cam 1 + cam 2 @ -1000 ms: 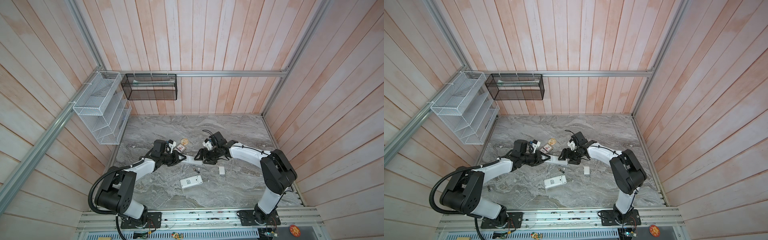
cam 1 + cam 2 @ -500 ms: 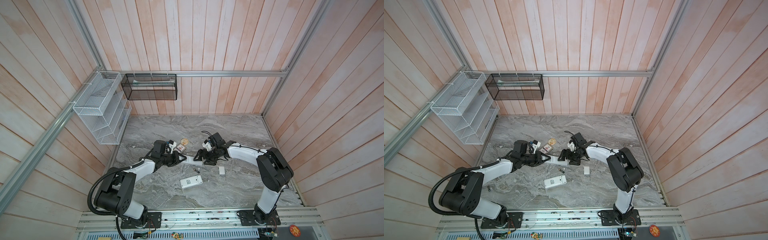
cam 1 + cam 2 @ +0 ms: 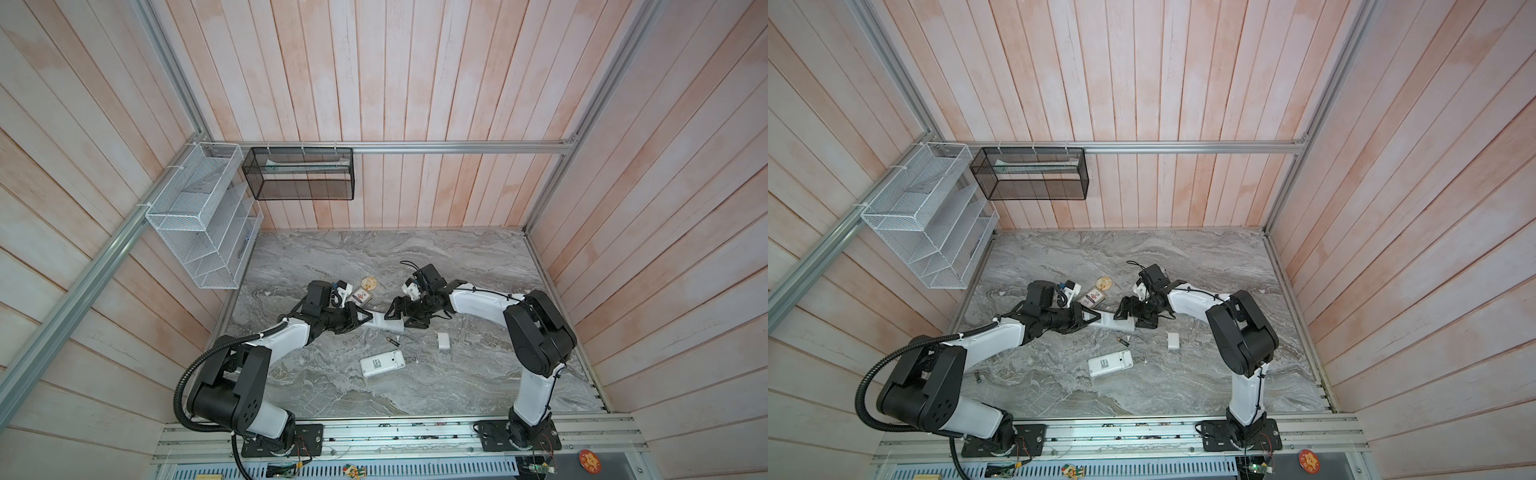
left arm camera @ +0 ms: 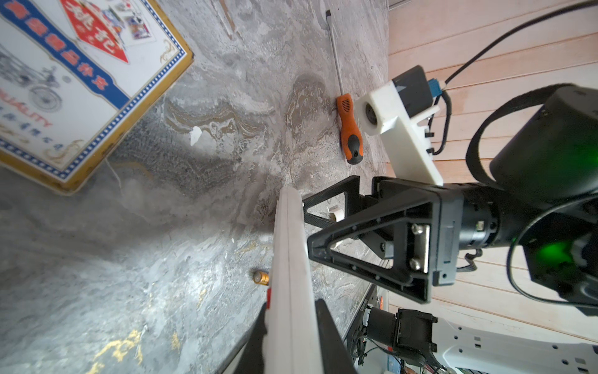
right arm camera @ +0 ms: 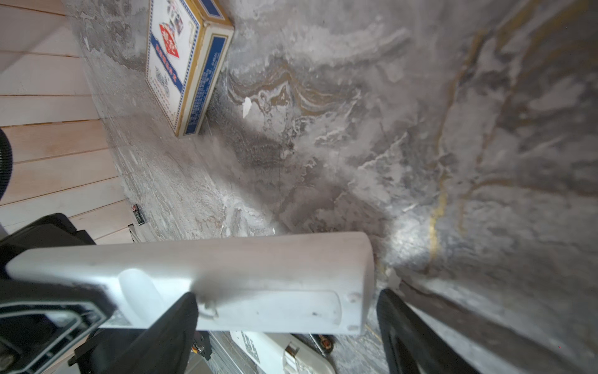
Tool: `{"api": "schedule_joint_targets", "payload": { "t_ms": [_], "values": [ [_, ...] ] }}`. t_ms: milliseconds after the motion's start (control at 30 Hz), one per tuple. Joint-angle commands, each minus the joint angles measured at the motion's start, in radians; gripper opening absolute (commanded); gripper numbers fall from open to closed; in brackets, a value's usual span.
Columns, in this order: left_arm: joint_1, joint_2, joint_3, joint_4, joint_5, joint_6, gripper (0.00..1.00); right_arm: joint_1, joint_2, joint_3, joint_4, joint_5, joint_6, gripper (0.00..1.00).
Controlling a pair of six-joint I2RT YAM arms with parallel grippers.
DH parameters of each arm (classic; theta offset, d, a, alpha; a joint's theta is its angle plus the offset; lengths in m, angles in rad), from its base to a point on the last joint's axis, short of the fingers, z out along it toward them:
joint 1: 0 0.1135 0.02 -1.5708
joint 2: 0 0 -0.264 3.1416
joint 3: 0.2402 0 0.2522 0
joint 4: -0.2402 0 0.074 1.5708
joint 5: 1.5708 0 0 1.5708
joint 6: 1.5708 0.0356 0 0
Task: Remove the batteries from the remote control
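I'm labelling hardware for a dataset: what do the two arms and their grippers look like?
The left arm and right arm have white links and black joints. A corrugated black hose loops off the left one. The left gripper and right gripper have black triangular open-frame fingers.

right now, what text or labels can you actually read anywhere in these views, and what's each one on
"QUALITY": on the face of the blue, red and gold printed box, left wrist view.
Chinese characters on that box's blue band and red diamond: too blurred to read.
Label on the battery in the right wrist view: too small.
Dark label on the flat white remote: too small.
No text shows on the long white remote.
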Motion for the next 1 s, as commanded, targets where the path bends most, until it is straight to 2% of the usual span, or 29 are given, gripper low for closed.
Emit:
{"api": "schedule_joint_targets", "payload": {
  "t_ms": [0, 300, 667, 967],
  "values": [
    [-0.009, -0.003, 0.002, 0.001, 0.001, 0.021, 0.08, 0.02, 0.035, 0.019, 0.004, 0.009, 0.007, 0.87],
    [-0.018, 0.01, 0.006, 0.018, -0.003, 0.009, 0.08, 0.034, 0.05, 0.024, -0.05, 0.048, -0.028, 0.87],
    [-0.022, 0.003, -0.006, 0.032, -0.02, -0.006, 0.08, 0.051, 0.03, -0.029, -0.015, 0.022, -0.032, 0.87],
    [-0.029, 0.001, -0.014, 0.049, -0.027, -0.025, 0.08, 0.052, 0.027, -0.046, -0.008, 0.018, -0.032, 0.81]
  ]
}}
